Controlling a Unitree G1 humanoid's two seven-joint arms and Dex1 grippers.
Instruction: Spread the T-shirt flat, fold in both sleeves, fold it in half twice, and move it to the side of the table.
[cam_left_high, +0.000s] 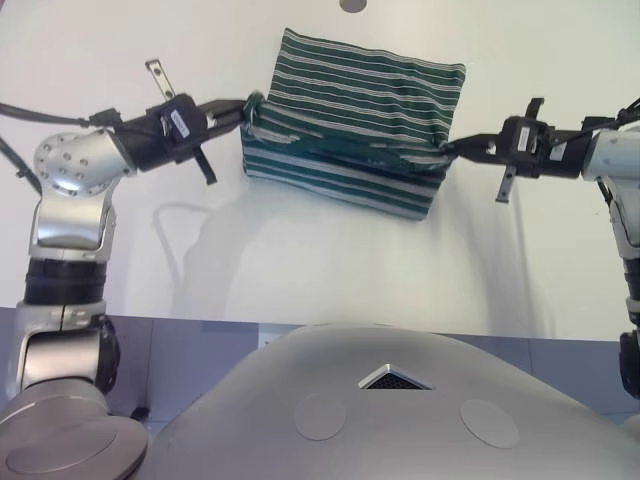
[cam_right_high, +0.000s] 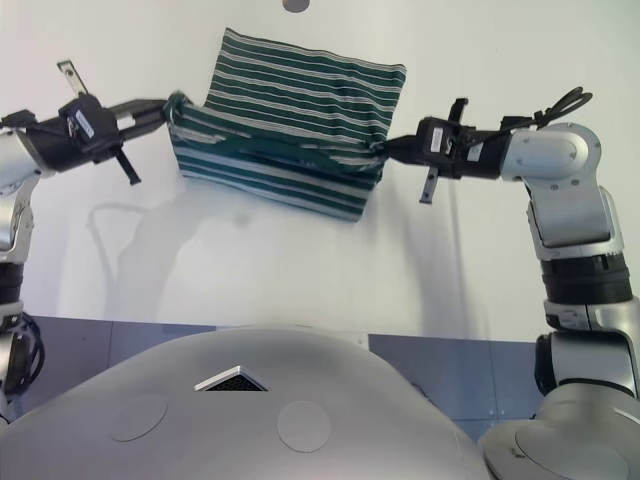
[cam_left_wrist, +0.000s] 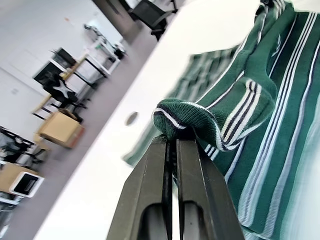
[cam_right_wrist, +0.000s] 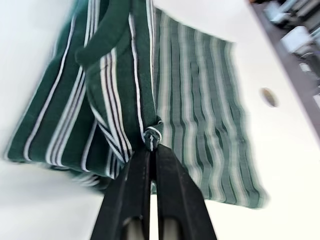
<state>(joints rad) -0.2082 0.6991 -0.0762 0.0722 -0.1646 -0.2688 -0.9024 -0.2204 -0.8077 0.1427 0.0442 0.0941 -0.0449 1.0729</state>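
Note:
A green T-shirt with white stripes lies partly folded on the white table, its near layer lifted. My left gripper is shut on the shirt's left edge; a bunched fold of cloth sits pinched at the fingertips in the left wrist view. At the opposite edge, my right gripper is shut on the shirt's right side, where the fingers clamp a small tuck of striped fabric. The shirt hangs stretched between both grippers.
A small dark round hole marks the table's far edge behind the shirt. Bare white tabletop lies in front of the shirt and to both sides. The table's front edge runs close to my body.

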